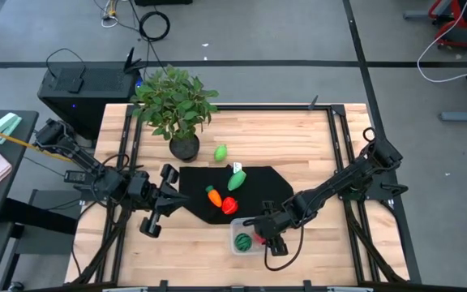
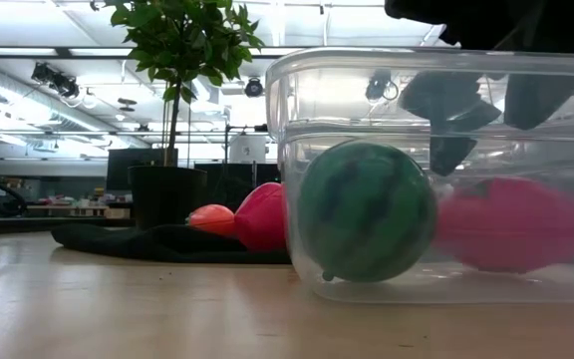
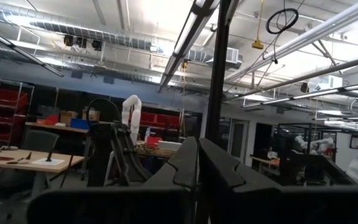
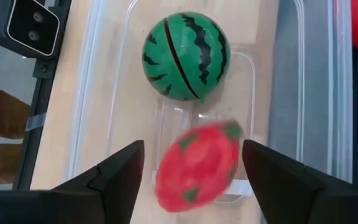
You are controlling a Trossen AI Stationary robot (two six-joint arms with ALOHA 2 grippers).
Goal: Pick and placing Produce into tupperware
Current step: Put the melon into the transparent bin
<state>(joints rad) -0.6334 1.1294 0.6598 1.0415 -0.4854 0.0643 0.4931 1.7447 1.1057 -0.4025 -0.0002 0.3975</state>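
The tupperware (image 1: pixel 235 248) is sitting at the near edge of the table, just off the front corner of the black mat (image 1: pixel 270 186). Inside it, a dark striped green watermelon (image 4: pixel 185 55) is resting against one end, and a red, green-flecked fruit (image 4: pixel 197 167) is lying beside it, blurred in the right wrist view as though it is just dropping free. The right gripper (image 4: pixel 191 171) is hovering directly over the tub with its jaws standing wide, one finger on each side of the red fruit and neither one touching it.

On the mat, an orange piece (image 1: pixel 214 195), a red piece (image 1: pixel 229 205) and a light green piece (image 1: pixel 236 180) are waiting, and another light green piece (image 1: pixel 220 152) is lying on the bare wood near the potted plant (image 1: pixel 177 105).

The step in hand looks like the release. To finish it well, the right arm should be lifting straight up with the jaws kept wide, so the fingers clear the tub's rim without nudging the light container or dragging the fruit back out.

The left gripper (image 1: pixel 154 221) is parked off the mat's left edge, fingers pressed together and holding nothing.
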